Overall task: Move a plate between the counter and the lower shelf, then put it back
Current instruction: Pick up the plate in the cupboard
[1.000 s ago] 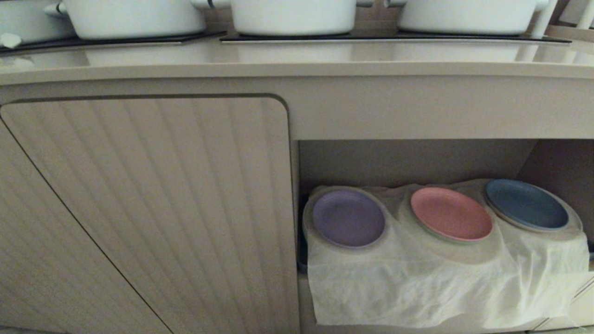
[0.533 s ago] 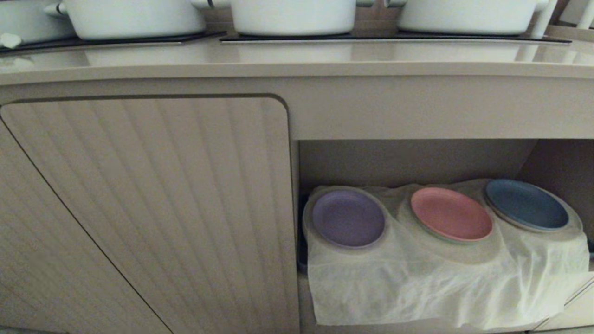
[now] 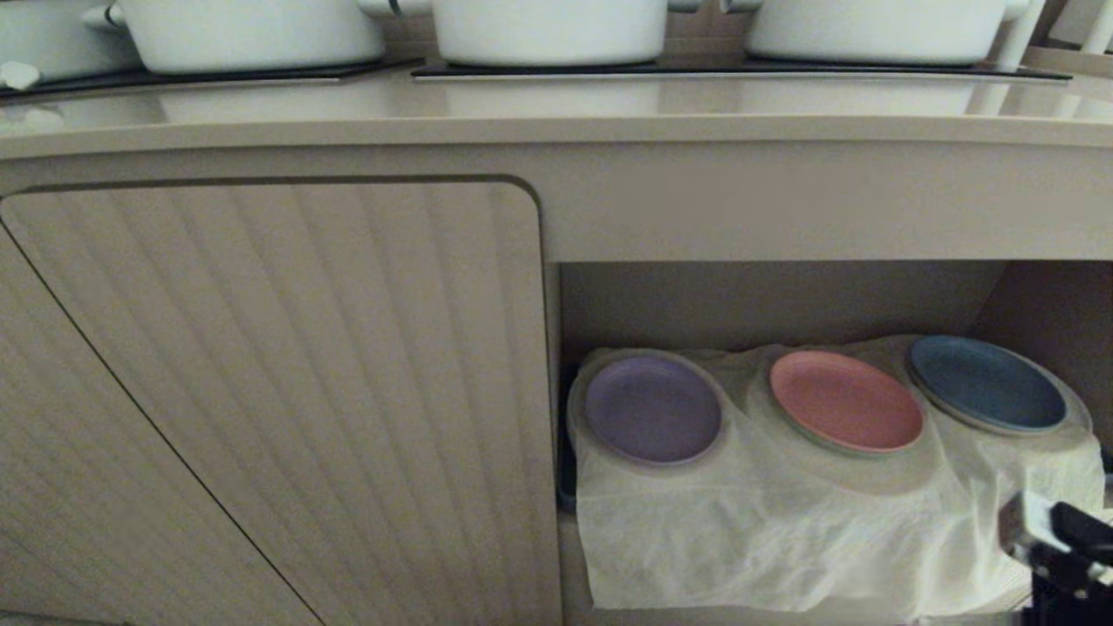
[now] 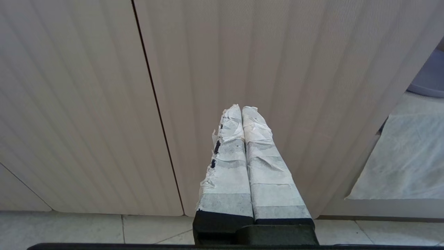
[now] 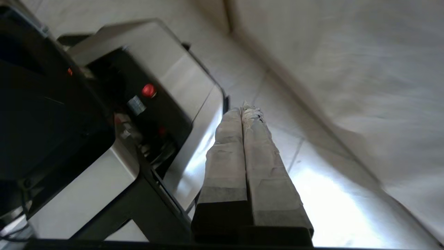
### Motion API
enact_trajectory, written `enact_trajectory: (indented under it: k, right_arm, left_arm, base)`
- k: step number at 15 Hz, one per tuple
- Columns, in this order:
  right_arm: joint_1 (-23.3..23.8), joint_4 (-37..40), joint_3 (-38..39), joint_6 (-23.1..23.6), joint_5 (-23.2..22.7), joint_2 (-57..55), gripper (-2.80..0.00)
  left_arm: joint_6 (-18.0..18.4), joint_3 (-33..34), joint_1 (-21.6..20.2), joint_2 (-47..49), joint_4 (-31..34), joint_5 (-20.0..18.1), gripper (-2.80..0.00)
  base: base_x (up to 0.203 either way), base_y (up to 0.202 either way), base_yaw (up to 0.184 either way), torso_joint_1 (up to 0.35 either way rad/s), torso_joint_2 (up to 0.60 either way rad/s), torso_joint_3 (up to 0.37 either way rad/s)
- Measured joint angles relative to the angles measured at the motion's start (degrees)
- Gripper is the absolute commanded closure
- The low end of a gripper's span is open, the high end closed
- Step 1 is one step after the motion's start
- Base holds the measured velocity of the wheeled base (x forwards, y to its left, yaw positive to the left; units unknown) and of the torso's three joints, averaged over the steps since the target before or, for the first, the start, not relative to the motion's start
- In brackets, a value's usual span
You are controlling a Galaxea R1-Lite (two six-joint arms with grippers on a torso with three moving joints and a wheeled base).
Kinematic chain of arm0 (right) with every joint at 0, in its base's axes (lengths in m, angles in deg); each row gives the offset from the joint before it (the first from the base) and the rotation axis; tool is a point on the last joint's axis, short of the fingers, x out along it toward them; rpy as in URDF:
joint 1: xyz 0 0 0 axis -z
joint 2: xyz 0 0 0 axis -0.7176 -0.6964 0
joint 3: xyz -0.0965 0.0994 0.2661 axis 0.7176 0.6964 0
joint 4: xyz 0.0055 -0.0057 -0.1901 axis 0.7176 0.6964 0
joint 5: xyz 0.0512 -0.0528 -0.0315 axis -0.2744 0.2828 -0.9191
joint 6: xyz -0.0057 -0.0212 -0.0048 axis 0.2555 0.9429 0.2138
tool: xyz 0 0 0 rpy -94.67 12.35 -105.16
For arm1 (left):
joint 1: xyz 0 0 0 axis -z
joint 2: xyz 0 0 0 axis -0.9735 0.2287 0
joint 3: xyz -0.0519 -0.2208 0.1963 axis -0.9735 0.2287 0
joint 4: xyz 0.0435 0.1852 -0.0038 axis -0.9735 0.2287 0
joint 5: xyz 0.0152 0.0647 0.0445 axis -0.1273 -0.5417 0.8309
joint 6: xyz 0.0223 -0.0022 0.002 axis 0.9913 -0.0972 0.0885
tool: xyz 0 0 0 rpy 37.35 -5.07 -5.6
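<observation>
Moved: right arm (image 3: 1056,543) has come into the head view, low at the corner; nothing else shifted.
Right gripper (image 5: 247,110): fingers pressed together, holding nothing, pointing at the floor.
Left gripper (image 4: 241,108): fingers together, parked by the door (image 4: 104,104).
Plate (image 3: 652,409): on the shelf (image 3: 783,300), well off to the right gripper's side, past the pink plate (image 3: 845,400).
Risk: the arm could snag the cloth (image 3: 748,539) hanging just beside it and drag the plates out.

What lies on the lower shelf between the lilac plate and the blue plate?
In the head view, a pink plate sits between the lilac plate and the blue plate, each on its own hump of the white cloth.
</observation>
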Motion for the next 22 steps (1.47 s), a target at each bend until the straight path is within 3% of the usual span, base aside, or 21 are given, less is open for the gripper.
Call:
enact_trajectory:
  k: [4,7,12,17,22]
  right_arm:
    - [-2.00,-12.75,-2.36,-1.53,2.10,-15.31,0.00]
    - [-3.09,-21.01,-3.16,-7.59,3.88,-22.53,0.00]
    - [-4.01,-21.06,-8.60,-21.49,6.18,-28.26,0.00]
    - [-10.04,-20.88,-18.25,-37.13,8.91,-32.94,0.00]
    - [-12.12,-9.49,-27.51,-44.47,9.29,-35.90,0.00]
  left_arm:
    - [0.00,0.00,0.00,0.00,0.00,0.00,0.00]
    - [-0.01,0.00,0.00,0.00,0.00,0.00,0.00]
    - [0.00,0.00,0.00,0.00,0.00,-0.02,0.00]
    - [0.01,0.00,0.00,0.00,0.01,0.00,0.00]
    - [0.00,0.00,0.00,0.00,0.01,0.00,0.00]
  base:
    - [0.000,0.000,0.000,0.000,0.00,0.000]
    - [0.000,0.000,0.000,0.000,0.00,0.000]
    - [0.000,0.000,0.000,0.000,0.00,0.000]
    - [0.000,0.000,0.000,0.000,0.00,0.000]
    - [0.000,0.000,0.000,0.000,0.00,0.000]
